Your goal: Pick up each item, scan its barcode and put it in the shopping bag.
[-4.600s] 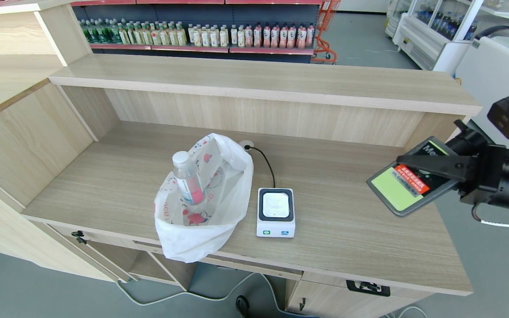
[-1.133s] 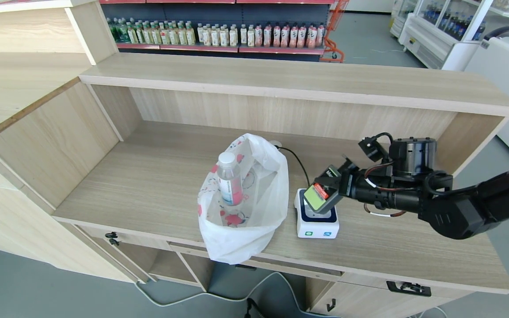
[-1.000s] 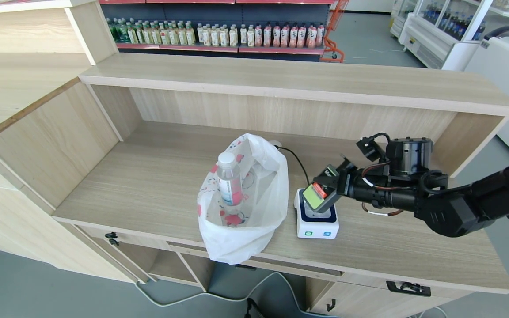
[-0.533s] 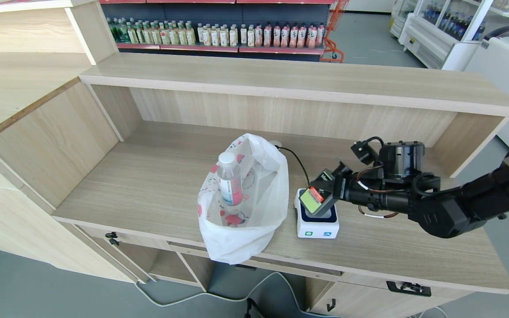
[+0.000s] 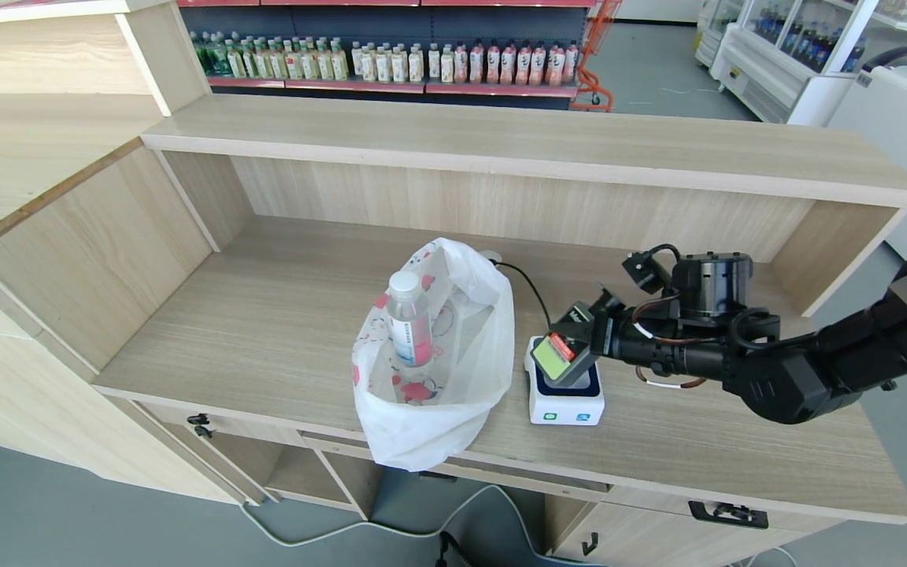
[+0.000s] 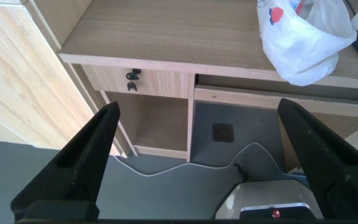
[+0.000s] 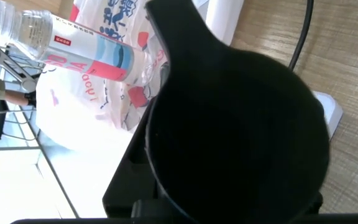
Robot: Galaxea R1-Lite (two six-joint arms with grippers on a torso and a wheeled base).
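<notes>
A flat black package with a green and red label [image 5: 554,358] hangs tilted just above the white barcode scanner [image 5: 565,398]. My right gripper [image 5: 582,335] is shut on it, reaching in from the right. Left of the scanner stands the white shopping bag [image 5: 430,378], mouth open, with a clear pink-labelled bottle [image 5: 409,319] upright inside. The right wrist view has the bottle [image 7: 61,43], the bag [image 7: 104,102] and an edge of the scanner [image 7: 332,113] past a dark shape. My left gripper [image 6: 197,168] stands open above and out past the counter's front edge, with the bag [image 6: 303,43] off to one side.
The scanner's black cable [image 5: 528,287] runs back to a hole in the counter [image 5: 264,331]. A raised back wall and top shelf [image 5: 501,142] bound the far side, a side panel the left. Drawers with handles [image 5: 727,515] sit under the front edge.
Since 4.6 s ago the camera has shifted and my right arm has brought the package from the far right to the scanner. In the last second it edged left and lower.
</notes>
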